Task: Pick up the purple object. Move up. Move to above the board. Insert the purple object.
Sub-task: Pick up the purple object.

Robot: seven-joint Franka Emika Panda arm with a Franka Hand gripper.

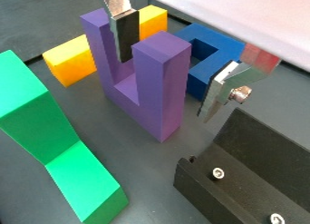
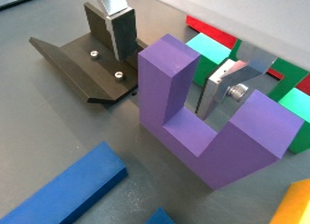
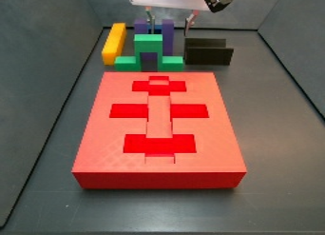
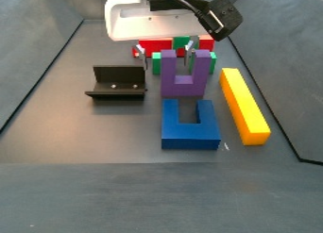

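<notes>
The end effector (image 2: 169,60) straddles one prong of the matte purple U-shaped block (image 2: 206,119), fingers spread, block on the counter (image 4: 76,133); grasping, lifting and insertion into the red slab board (image 3: 159,125) remain.

This is a robot test cell in a lab, not a home or a shop. A dark grey floor (image 3: 273,134) with raised dark walls fills both side views. Test pieces stand on it: the red board (image 3: 159,125) at centre frame, the purple object (image 4: 184,74), a green block, a blue block (image 4: 190,124) and a yellow bar (image 4: 244,105). The bolted fixture (image 4: 116,84) sits mid-left. The gripper (image 4: 192,56), under a white housing at the upper centre, straddles one purple prong.
</notes>
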